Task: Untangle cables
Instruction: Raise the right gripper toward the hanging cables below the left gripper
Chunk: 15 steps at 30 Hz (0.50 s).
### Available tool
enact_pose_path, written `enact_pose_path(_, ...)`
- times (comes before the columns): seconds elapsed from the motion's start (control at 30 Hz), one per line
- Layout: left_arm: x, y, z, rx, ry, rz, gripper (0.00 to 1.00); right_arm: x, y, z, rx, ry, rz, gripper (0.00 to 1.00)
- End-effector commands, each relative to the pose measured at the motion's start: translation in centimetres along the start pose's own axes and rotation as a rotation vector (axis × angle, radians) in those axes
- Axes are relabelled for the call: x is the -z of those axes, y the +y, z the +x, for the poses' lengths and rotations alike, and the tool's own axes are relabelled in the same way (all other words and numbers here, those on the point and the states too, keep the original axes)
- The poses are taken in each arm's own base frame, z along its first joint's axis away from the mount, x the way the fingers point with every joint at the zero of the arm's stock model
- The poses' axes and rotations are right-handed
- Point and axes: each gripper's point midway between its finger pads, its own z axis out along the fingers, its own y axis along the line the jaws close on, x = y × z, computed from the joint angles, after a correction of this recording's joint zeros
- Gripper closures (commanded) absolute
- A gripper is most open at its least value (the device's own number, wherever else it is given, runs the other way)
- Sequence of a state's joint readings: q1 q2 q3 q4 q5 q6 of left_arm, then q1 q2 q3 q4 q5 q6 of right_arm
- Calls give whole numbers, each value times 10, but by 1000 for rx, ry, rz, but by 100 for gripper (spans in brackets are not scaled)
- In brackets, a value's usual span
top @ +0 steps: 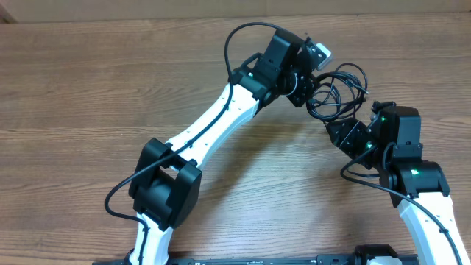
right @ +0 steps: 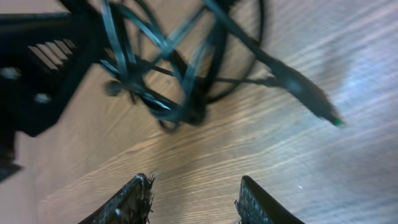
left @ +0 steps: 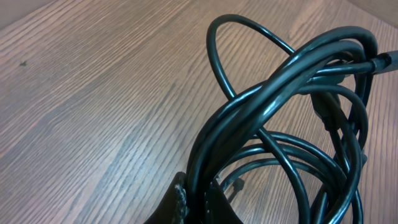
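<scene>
Black cables pinched in left jaws — beyond right jaws.

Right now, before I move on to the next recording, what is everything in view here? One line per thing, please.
cables: one tangled bundle, number of cords unclear, black, far right part of the table, between the two hands
plug: one, dark with a green tip, on a cord end jutting out of the bundle; blurred
table: one, brown wood grain, under everything
left arm: one, white with black joints, reaching from the near edge to the bundle
right arm: one, white with black joints, at the right edge
left hand: one, black, shut on the cables
right hand: one, black, open with nothing between its fingers, just short of the bundle
</scene>
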State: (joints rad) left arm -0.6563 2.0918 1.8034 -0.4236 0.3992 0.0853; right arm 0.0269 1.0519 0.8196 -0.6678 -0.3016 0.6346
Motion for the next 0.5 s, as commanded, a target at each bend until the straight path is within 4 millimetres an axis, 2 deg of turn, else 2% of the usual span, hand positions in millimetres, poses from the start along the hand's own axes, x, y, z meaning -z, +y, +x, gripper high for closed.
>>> enact_pose_path(0.0,14,-24,-25,-120,-56,24,96,7,12,-8,-36,-23,-39,58)
enact_pose_path(0.17,11,-33,-25,-147,-53,35,96,7,12,-13,-53,-45,-36,60)
enact_pose_path(0.47,9,-40,-25,-165,-54,49,96,7,-5,-23,-176,-120,49,74)
